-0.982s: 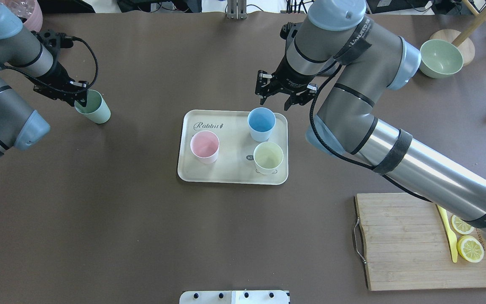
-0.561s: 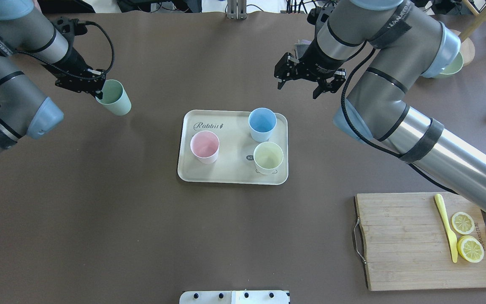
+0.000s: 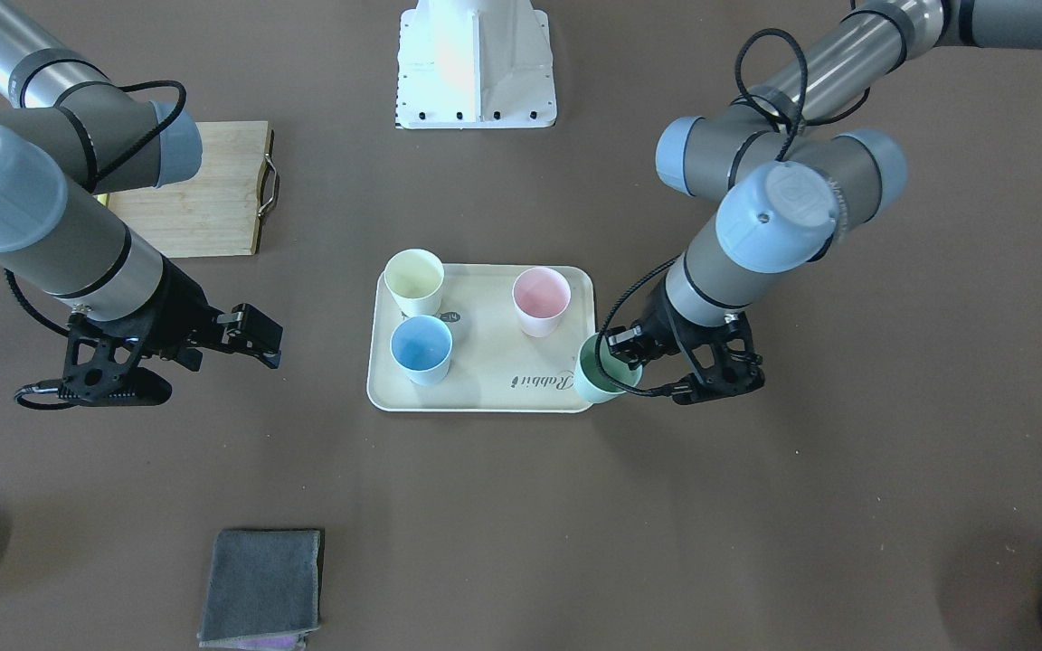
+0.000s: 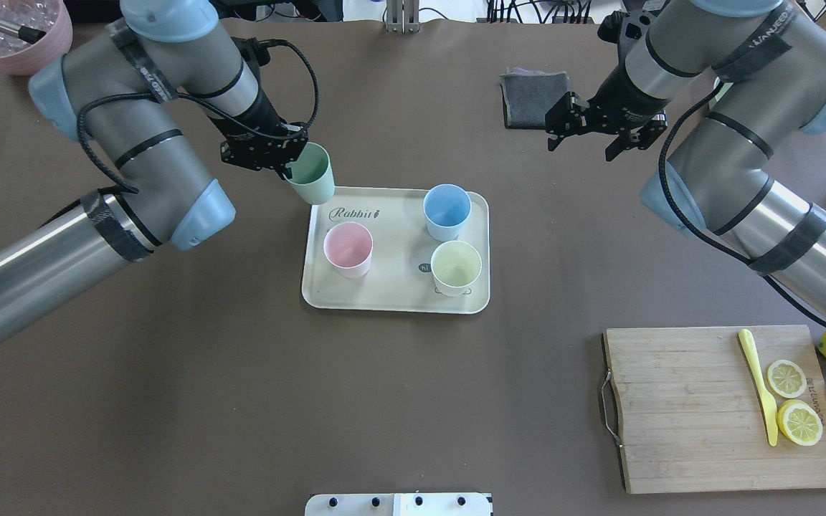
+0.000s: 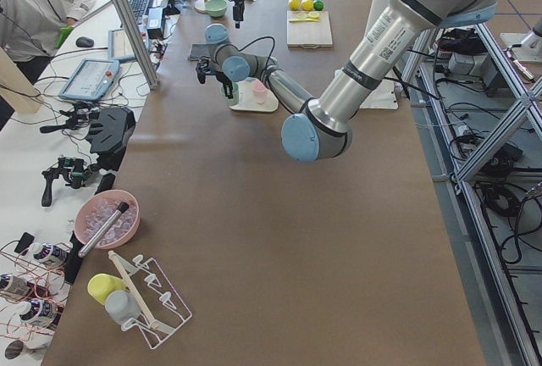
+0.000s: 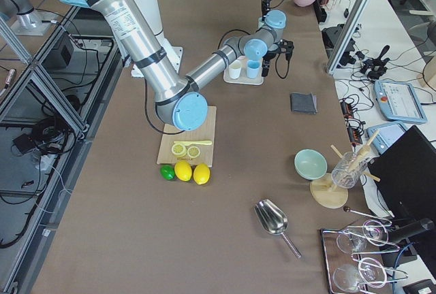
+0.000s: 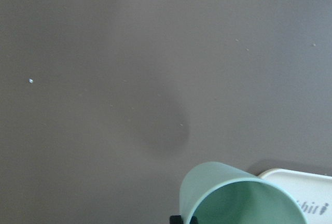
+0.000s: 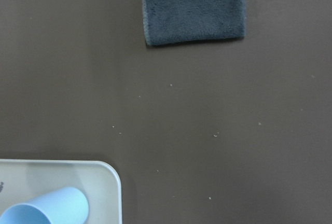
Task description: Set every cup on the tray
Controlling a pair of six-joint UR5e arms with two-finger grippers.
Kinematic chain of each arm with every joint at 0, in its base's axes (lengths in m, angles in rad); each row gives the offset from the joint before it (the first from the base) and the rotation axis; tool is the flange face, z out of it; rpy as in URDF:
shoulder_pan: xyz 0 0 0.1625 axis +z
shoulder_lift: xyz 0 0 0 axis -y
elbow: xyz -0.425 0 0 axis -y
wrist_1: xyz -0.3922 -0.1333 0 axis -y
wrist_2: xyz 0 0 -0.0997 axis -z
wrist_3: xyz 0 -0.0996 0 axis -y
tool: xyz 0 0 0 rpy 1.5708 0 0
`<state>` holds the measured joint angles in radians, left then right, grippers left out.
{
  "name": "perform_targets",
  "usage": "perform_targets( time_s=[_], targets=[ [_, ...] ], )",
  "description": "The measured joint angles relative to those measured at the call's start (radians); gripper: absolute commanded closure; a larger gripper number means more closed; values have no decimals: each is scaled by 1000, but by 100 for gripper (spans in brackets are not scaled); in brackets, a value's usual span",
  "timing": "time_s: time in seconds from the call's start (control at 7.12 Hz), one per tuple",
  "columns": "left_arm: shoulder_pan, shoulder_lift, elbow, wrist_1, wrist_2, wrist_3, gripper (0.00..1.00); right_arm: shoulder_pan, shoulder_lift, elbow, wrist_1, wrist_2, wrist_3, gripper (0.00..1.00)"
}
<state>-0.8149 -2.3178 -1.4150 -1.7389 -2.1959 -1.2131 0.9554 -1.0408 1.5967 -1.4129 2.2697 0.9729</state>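
Left gripper point(image 4: 290, 162) pinches the mint green cup point(image 4: 314, 179) above the tray's point(image 4: 384, 299) upper-left corner; right gripper point(image 4: 584, 146), upper right, fingers apart.

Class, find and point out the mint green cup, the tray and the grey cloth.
mint green cup point(image 4: 317, 190), overhead view, outer wall.
tray point(image 4: 384, 285), overhead view, bare floor.
grey cloth point(image 4: 528, 97), overhead view, middle.

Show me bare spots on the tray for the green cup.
Bare on the tray: the Rabbit-script corner beside the pink cup, and the middle strip between it and the blue cup. Crowded: the end where the yellow cup stands by the blue one.
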Motion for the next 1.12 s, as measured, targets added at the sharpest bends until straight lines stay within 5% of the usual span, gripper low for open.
perform_targets(
  time_s=[0.14, 0.28, 0.42, 0.84, 1.12],
  targets=[
    [41, -29, 21, -1, 37, -38, 100, 7, -22, 6, 0, -1, -25, 0],
    [73, -48, 37, -2, 68, -63, 61, 7, -32, 8, 0, -2, -34, 0],
    [95, -57, 46, -3, 87, -81, 2, 9, -40, 10, 0, -3, -37, 0],
    [41, -41, 0, 27, 72, -21, 2, 54, -84, 25, -1, 0, -84, 0],
    [-72, 92, -158, 127, 16, 171, 2, 111, -154, 36, -1, 8, -191, 0]
  ],
)
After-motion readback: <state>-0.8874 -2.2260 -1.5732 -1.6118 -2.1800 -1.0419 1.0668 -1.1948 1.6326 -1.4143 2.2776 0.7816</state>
